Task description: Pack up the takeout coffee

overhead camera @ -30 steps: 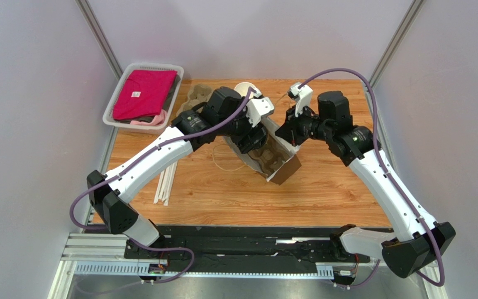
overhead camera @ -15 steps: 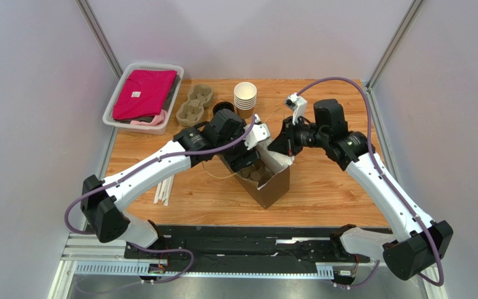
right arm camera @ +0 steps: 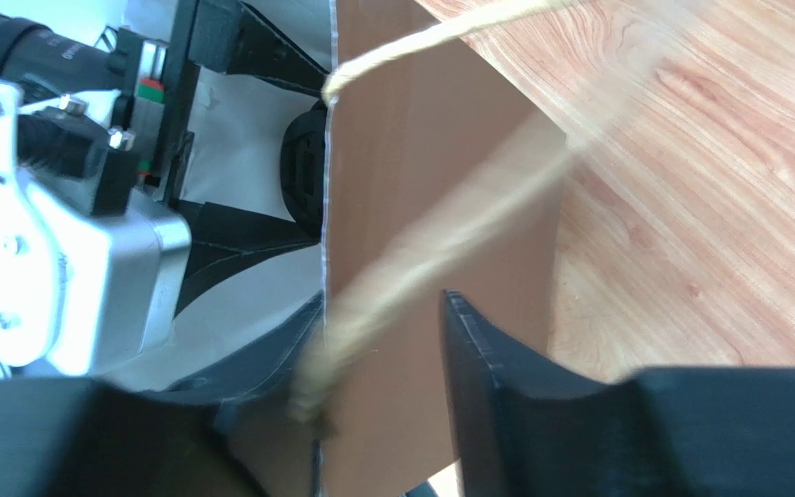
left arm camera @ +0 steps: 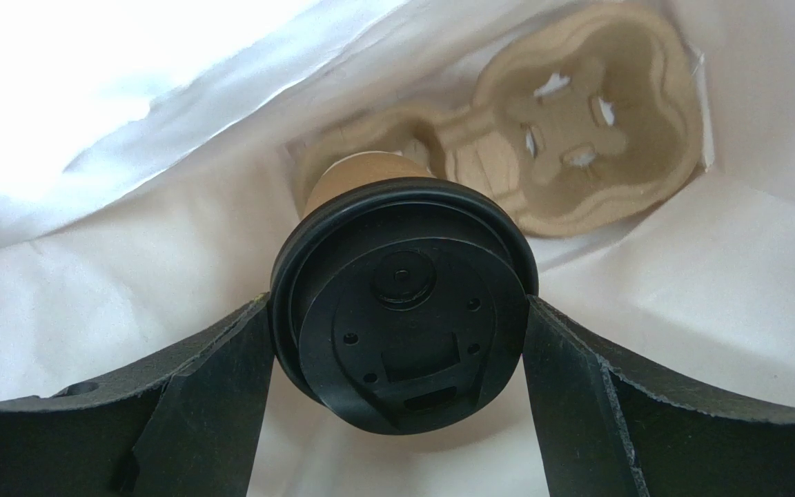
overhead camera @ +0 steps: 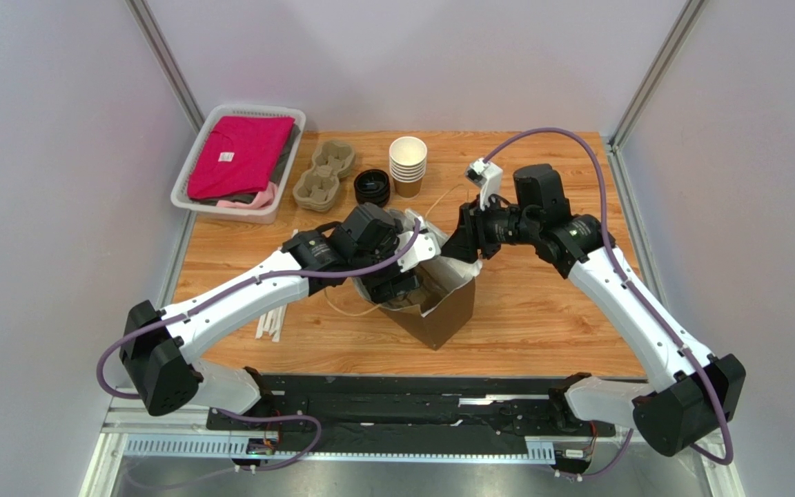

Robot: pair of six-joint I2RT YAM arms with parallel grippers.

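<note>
One takeout coffee, mostly hidden under its lid, sits clamped in the left tool by a pulp carrier inside the paper bag, whose wall the right tool pinches.

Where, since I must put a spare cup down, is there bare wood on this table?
The table is bare along its near edge right of the paper bag, and between the cup stack and the far right corner. Crowded: the far left with basket, carriers and lids; the centre, around the bag and straws.
</note>
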